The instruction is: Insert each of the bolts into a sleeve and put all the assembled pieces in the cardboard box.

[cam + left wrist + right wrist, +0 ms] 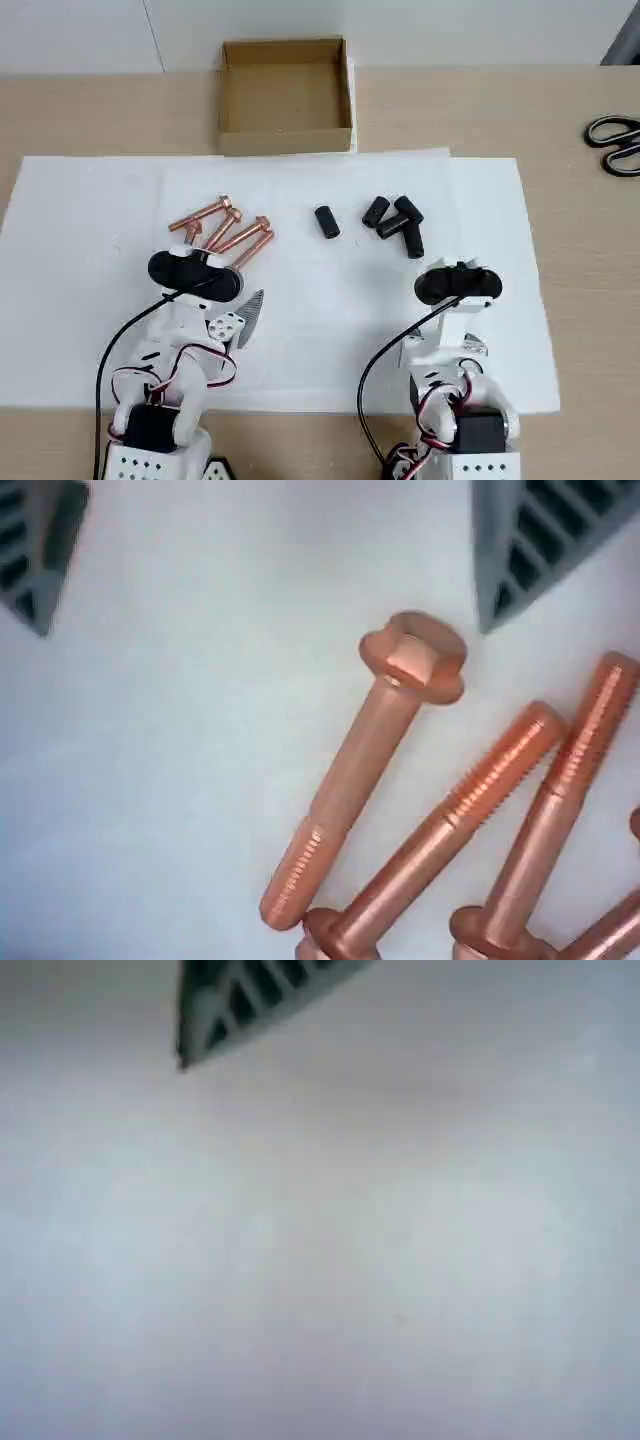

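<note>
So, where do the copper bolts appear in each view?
High view: copper bolts left of centre on the white paper.
Left wrist view: close up, just beyond the open left hand, on the paper.
Right wrist view: the paper, seen close.
Shared landmark: the white paper.
</note>
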